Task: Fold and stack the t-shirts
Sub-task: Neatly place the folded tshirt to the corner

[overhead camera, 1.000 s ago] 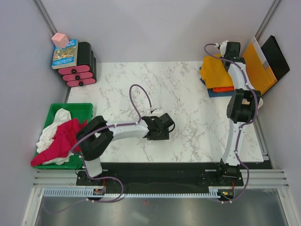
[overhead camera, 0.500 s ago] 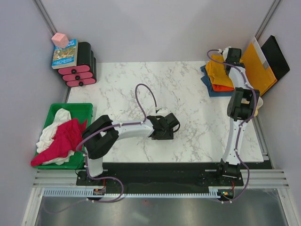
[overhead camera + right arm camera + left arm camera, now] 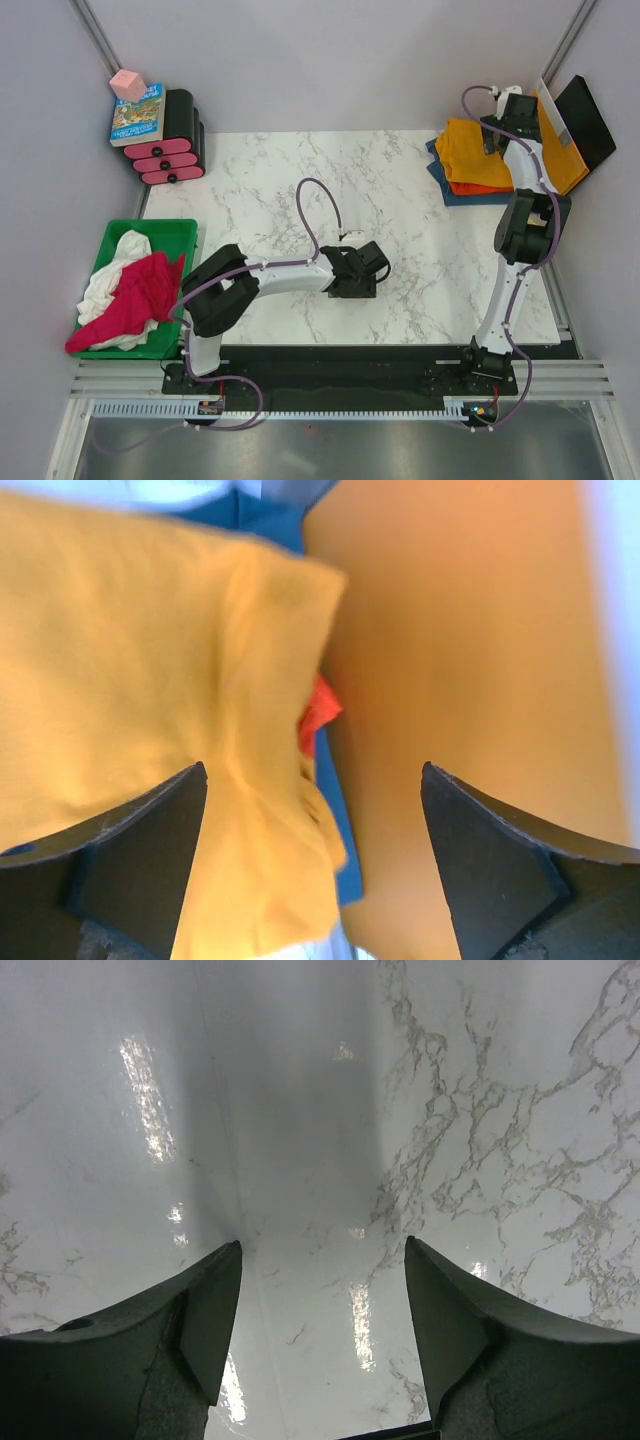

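White marble counter (image 3: 300, 180) fills my overhead view. My left claw (image 3: 323, 1243) hangs wide open over it, gripping nothing. My right claw (image 3: 315, 770) is spread wide too, empty, above the far-right stack: yellow shirt (image 3: 130, 660) on top, red-orange shirt (image 3: 318, 710) and blue shirt (image 3: 270, 525) beneath (folder (image 3: 460, 640) just beside). Magenta shirt (image 3: 135, 295) and white shirt (image 3: 108, 275) lie crumpled in the green bin (image 3: 170, 235).

A white marbled bench (image 3: 300, 170) has at its far left corner a black rack with pink ends (image 3: 172, 140) under a blue book (image 3: 138, 112) topped by a pink cube (image 3: 128, 84), a green bin (image 3: 165, 232) off its left edge, and at far right an orange-yellow folder (image 3: 566, 158) against a black panel (image 3: 588, 118).
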Action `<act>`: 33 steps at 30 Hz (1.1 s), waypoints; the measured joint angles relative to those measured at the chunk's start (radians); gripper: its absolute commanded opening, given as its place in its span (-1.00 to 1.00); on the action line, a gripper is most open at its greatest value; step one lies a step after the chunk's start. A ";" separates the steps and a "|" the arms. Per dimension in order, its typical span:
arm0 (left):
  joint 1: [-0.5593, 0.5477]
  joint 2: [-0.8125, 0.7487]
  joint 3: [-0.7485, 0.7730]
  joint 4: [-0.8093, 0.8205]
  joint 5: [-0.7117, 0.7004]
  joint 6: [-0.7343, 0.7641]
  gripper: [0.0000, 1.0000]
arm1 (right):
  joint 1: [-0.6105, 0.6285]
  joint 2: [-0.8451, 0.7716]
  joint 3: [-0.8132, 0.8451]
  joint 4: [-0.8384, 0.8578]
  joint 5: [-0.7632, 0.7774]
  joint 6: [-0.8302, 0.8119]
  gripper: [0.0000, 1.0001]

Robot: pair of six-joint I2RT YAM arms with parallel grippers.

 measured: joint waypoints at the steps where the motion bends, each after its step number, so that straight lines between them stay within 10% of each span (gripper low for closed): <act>1: -0.002 0.004 0.005 -0.001 0.000 0.000 0.46 | -0.002 -0.023 -0.001 -0.007 -0.013 0.013 0.88; 4: -0.005 0.015 0.021 -0.002 0.005 0.000 0.45 | -0.003 -0.131 -0.043 -0.017 -0.096 0.089 -0.22; 5: -0.005 0.019 0.026 -0.003 0.011 0.000 0.44 | -0.003 -0.140 -0.048 -0.017 -0.105 0.092 -0.99; 22: -0.025 0.026 0.032 0.005 0.018 -0.012 0.42 | -0.041 0.170 0.112 -0.125 -0.245 0.316 -1.00; 33: -0.042 0.051 0.067 0.000 0.019 -0.014 0.43 | -0.032 -0.008 -0.068 -0.039 -0.301 0.301 -1.00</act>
